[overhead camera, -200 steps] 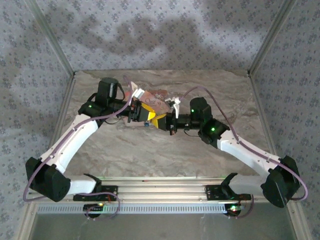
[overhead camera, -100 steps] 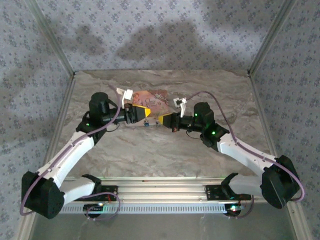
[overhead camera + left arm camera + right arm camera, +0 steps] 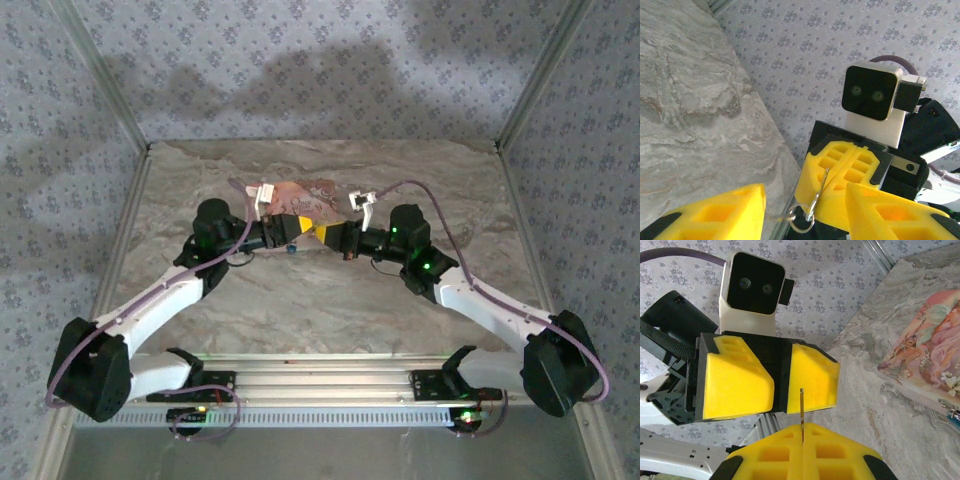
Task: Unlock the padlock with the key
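One key (image 3: 801,410), a thin pale metal sliver, stands out of the seam between the yellow pads of my right gripper (image 3: 802,440). That gripper is clamped shut on it. In the left wrist view, a small metal ring (image 3: 800,223) shows at one end of the key.

The key's free tip points at my left gripper (image 3: 782,380), which faces the right one tip to tip. I cannot tell whether the tip touches it. The left gripper's two yellow pads stand apart with a dark gap between them, and nothing is held.

The padlock (image 3: 290,250) hangs from the clasp on the front of the pink box. In the top view it is a small blue spot just beside the left gripper's tip, apart from the key. It is too small to tell whether its loop is open.

Beyond both grippers, toward the far edge, the flat pink picture-printed box (image 3: 305,190) rests on the table. Both arms reach in from the near edge and meet over the middle.
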